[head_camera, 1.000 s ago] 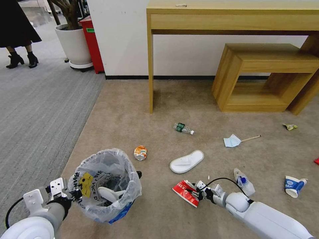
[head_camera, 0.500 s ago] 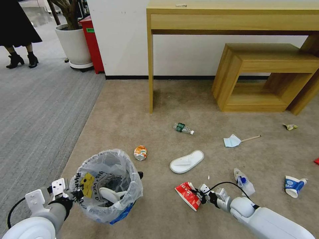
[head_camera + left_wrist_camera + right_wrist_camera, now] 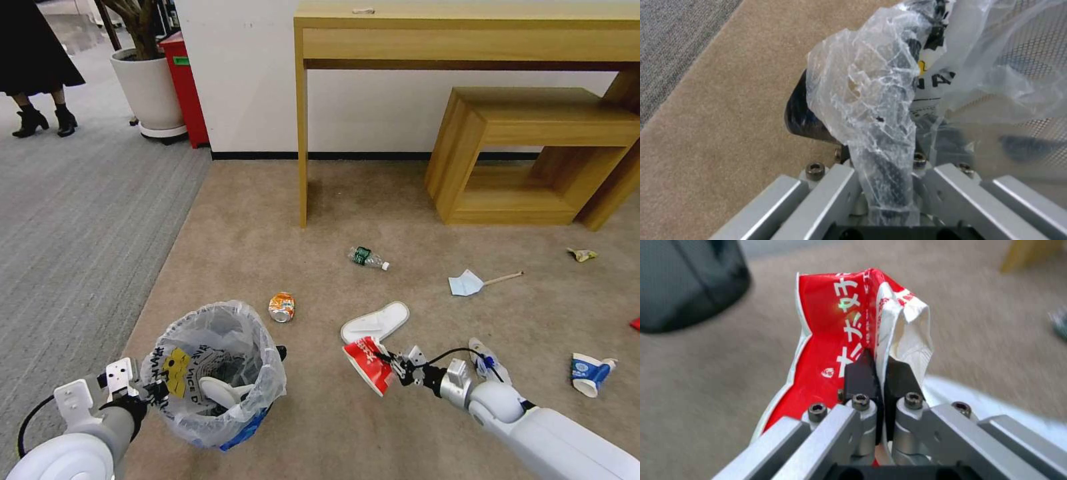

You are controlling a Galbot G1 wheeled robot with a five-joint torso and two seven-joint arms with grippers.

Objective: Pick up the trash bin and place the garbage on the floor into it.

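Fingers of the right gripper (image 3: 390, 361) pinch a crumpled red packet (image 3: 365, 365); the left gripper (image 3: 152, 391) clamps the bag-lined trash bin (image 3: 213, 370).

Red packet (image 3: 366, 363): raised off the floor (image 3: 320, 427) since the earlier pictures, carried up and toward the white slipper (image 3: 375, 323), now overlapping its near end. Right gripper (image 3: 393, 363): has risen with it, fingers (image 3: 860, 373) clamped on the packet's edge.

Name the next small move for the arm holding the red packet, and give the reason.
Probably carry the red packet leftward until it is over the trash bin. The right gripper is shut on the packet and holds it beside the white slipper, and the left gripper holds the bin's rim with the mouth open.
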